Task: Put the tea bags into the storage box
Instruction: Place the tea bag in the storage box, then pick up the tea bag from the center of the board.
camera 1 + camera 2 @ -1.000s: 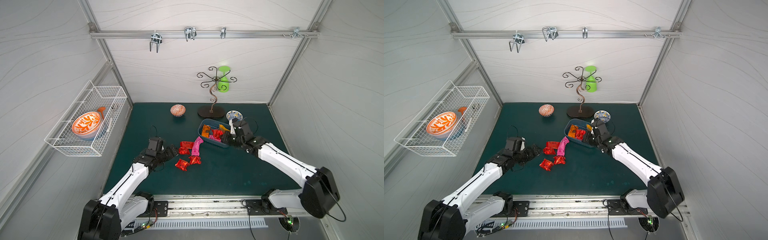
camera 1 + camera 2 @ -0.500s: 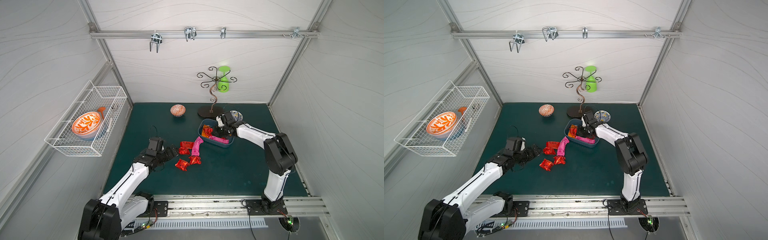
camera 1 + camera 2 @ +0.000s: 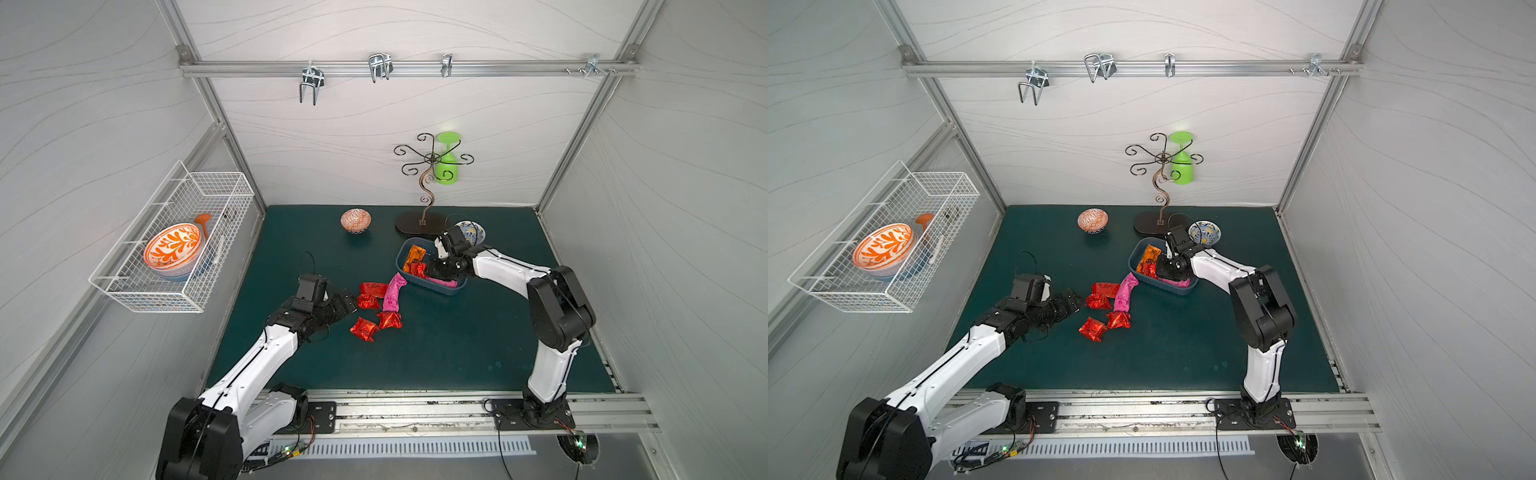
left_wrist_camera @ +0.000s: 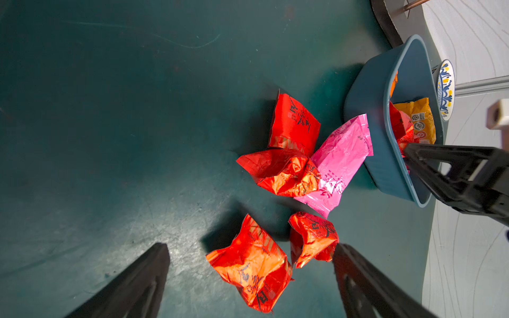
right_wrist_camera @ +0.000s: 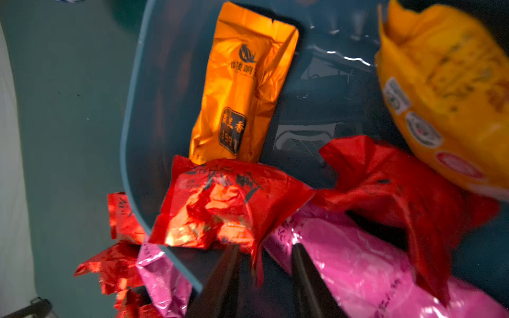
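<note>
While the right gripper (image 5: 264, 247), jaws slightly parted, hung over the blue box (image 3: 434, 289) where a red packet (image 5: 228, 203) lay across the rim, a snagged withdrawal might have tipped it out toward five loose packets (image 3: 364, 328) before the wide-spread left gripper (image 4: 250, 246).

Left arm (image 3: 257, 361) stretched low and forward. Left gripper (image 4: 250, 247): jaws spread wide. Right arm (image 3: 507, 270): elbow raised, forearm reaching across toward the left gripper's side. Right gripper (image 5: 264, 247) tipped downward, jaws slightly parted.
</note>
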